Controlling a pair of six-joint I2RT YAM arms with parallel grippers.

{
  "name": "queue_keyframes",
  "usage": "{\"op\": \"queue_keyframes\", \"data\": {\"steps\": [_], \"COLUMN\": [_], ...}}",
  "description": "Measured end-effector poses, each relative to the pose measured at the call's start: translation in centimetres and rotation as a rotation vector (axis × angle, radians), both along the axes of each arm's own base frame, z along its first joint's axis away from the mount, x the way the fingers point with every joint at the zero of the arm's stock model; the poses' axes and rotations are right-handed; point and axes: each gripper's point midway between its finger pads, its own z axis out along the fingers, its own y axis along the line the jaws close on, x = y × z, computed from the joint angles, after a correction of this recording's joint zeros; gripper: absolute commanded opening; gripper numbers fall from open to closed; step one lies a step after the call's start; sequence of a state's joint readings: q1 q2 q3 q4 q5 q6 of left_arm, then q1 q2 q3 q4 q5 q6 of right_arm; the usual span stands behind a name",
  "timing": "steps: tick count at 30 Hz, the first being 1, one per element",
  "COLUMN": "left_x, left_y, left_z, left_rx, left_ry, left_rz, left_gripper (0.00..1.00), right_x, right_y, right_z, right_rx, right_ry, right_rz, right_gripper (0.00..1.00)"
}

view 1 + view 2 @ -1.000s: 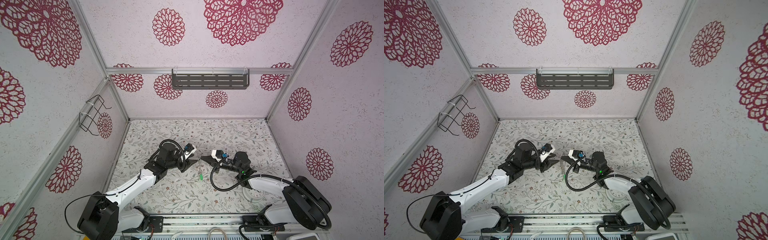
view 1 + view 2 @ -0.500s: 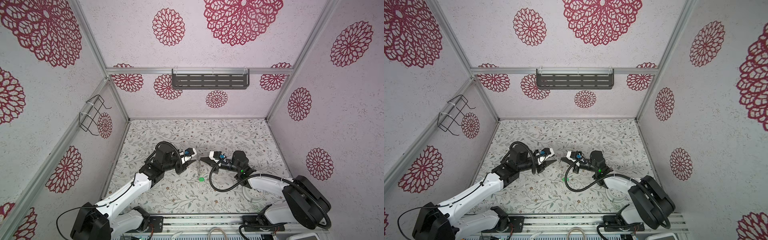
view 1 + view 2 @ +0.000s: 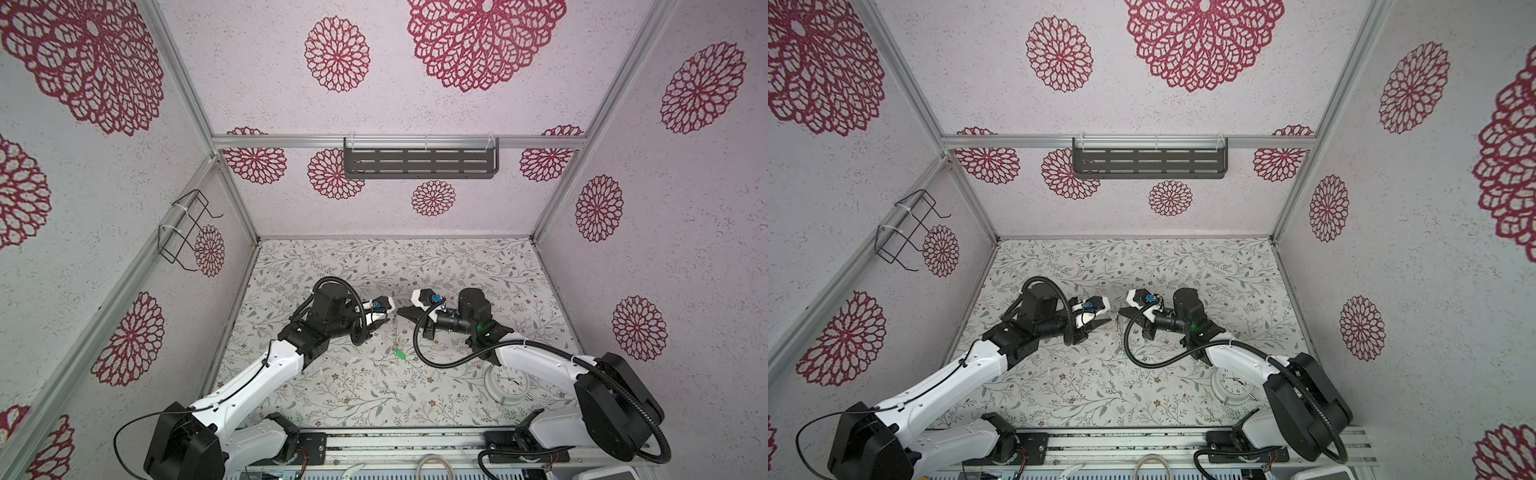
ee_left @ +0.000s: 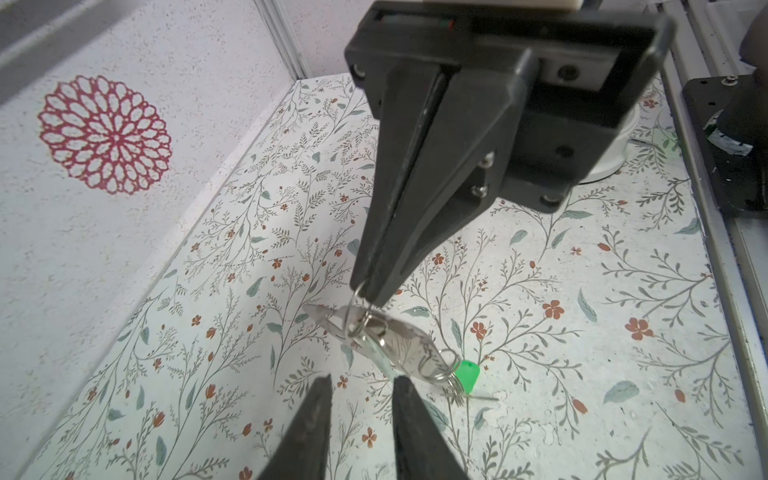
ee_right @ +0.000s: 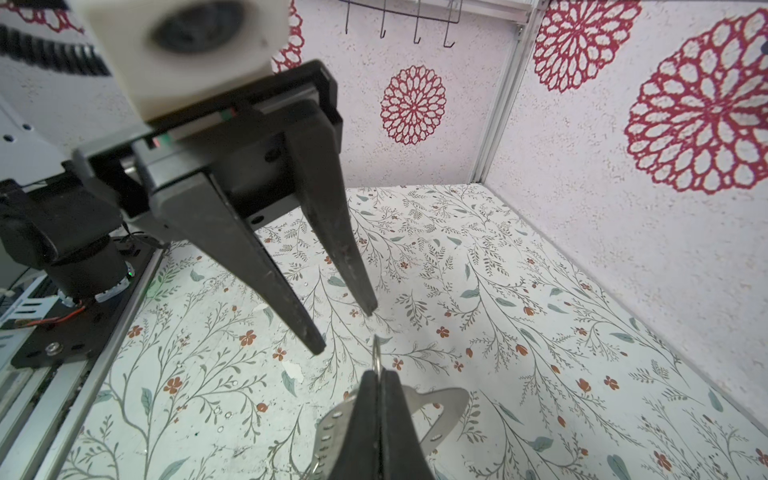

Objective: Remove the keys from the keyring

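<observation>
My right gripper (image 5: 376, 376) is shut on a thin wire ring (image 5: 376, 353), and the bunch hangs from it above the table. From the keyring a flat metal piece dangles under the right gripper (image 4: 370, 293). Keys hang at its lower end, one with a green tag (image 4: 467, 374). In both top views the bunch hangs between the two arms, with the green tag (image 3: 400, 354) lowest. My left gripper (image 4: 361, 384) is open, its tips just short of the keyring with nothing between them. From the right wrist view the left gripper (image 5: 345, 328) faces the wire ring.
A round white alarm clock (image 3: 507, 384) stands on the floral table (image 3: 332, 386) under the right arm, also in a top view as the clock (image 3: 1232, 384). A dark shelf (image 3: 419, 162) hangs on the back wall and a wire rack (image 3: 185, 226) on the left wall.
The left arm drew back a little, then came in again toward the bunch, and its jaws have narrowed. The right gripper kept the bunch almost still.
</observation>
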State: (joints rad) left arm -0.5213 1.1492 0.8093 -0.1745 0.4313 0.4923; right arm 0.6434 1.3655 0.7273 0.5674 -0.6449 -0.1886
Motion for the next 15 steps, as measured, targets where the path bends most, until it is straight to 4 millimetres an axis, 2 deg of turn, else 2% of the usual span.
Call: {"op": "queue_keyframes", "data": {"steps": [6, 15], "left_x": [0.6, -0.2], "left_y": [2.2, 1.3], "left_z": [2.6, 4.2], "left_rx": [-0.116, -0.181], "left_ry": [0.032, 0.088], "left_rz": [0.053, -0.025], "left_gripper": [0.30, 0.30], "right_x": [0.5, 1.0], "right_y": [0.0, 0.1], "right_z": [1.6, 2.5], "right_rx": [0.005, 0.000], "right_ry": [0.169, 0.399], "right_rz": [-0.047, -0.094], "right_gripper": [0.00, 0.00]}}
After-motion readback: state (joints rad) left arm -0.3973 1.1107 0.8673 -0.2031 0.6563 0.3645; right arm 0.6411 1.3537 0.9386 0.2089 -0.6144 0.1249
